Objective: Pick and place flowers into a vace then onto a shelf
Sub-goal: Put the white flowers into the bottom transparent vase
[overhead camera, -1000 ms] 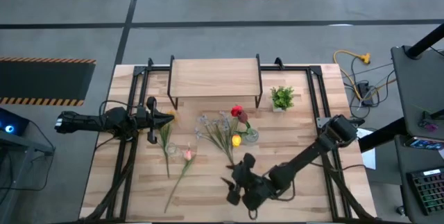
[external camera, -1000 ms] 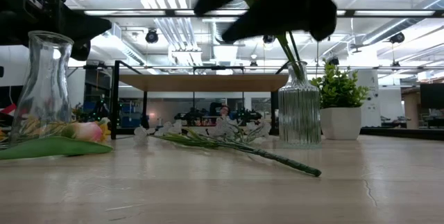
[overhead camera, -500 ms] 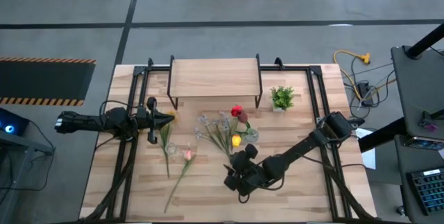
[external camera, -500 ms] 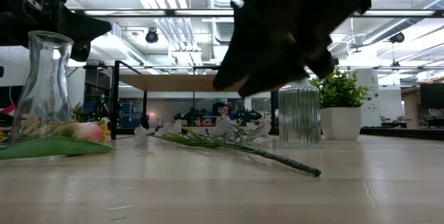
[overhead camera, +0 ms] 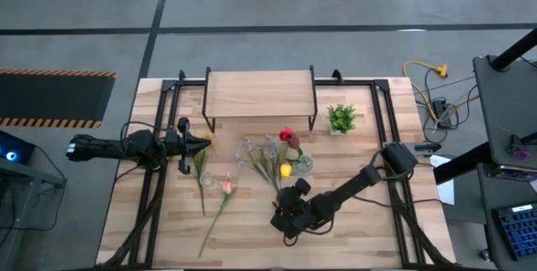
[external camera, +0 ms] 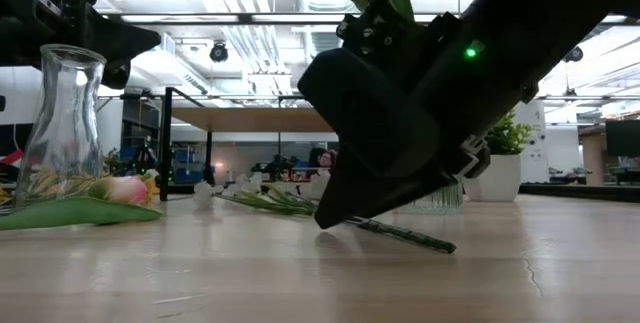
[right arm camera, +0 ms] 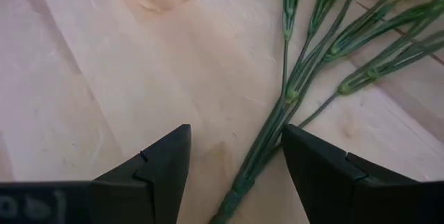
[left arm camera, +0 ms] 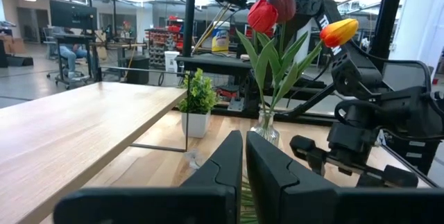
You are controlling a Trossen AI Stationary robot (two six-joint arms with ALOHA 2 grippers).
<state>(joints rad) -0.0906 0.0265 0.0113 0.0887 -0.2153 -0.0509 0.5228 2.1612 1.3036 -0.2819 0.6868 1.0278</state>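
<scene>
A spray of small white blossoms [overhead camera: 262,162] lies flat on the table, its green stems [right arm camera: 291,99] running together to one cut end [external camera: 400,233]. My right gripper [right arm camera: 236,161] is open and low over the table [external camera: 335,215]. Its fingers stand on either side of that stem end without touching it [overhead camera: 284,205]. A ribbed glass vase [overhead camera: 299,164] holds red, maroon and orange tulips [left arm camera: 267,16]. A pink tulip [overhead camera: 226,187] and a green-stemmed flower [overhead camera: 200,170] lie at the left beside an empty clear vase [external camera: 60,123]. My left gripper [overhead camera: 201,141] is shut and empty [left arm camera: 243,161]. The shelf [overhead camera: 260,93] stands at the far side.
A small potted green plant [overhead camera: 341,118] stands right of the shelf. Black metal rails [overhead camera: 159,170] run along the table's left and right sides. Bare wood lies along the near edge [overhead camera: 252,250].
My right gripper has come down from above the table to just over its top, shifting toward the far-left onto the stem end of the white spray. It now hides most of the ribbed vase in the low view.
</scene>
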